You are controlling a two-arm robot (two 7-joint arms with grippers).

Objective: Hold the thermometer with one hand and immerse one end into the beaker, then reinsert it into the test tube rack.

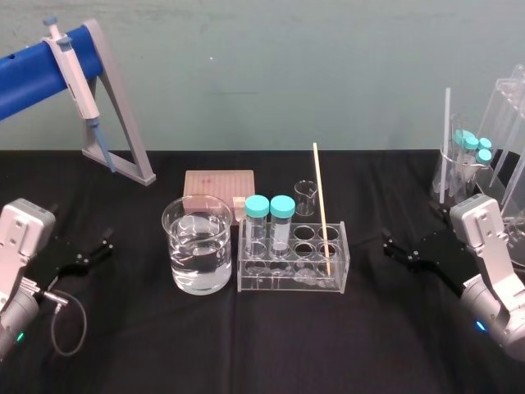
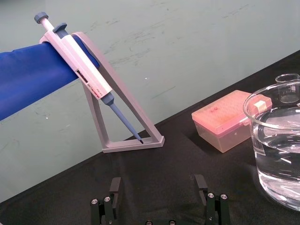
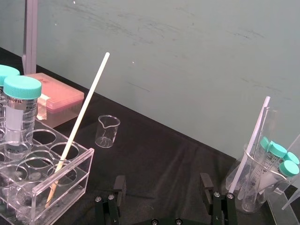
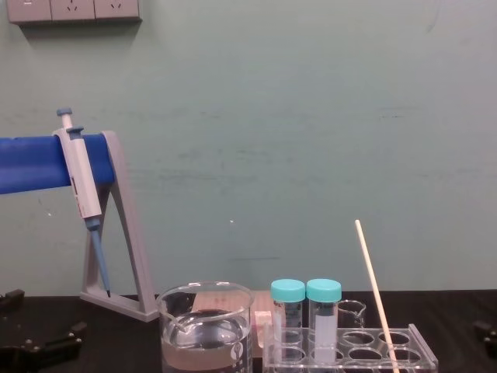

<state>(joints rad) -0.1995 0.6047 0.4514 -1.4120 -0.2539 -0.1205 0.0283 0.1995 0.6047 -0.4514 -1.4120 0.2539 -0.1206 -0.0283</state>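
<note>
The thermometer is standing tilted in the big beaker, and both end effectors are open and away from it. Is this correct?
Not the beaker: the head view shows the thermometer standing tilted in the test tube rack, beside the beaker. The left end effector and right end effector are indeed open and away from it.

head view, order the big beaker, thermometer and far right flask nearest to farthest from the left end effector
From the left end effector, open at the table's left:
1. beaker, just to its right, left of centre.
2. thermometer, standing in the test tube rack, at its right end.
3. flask, far right, at the back.
</note>
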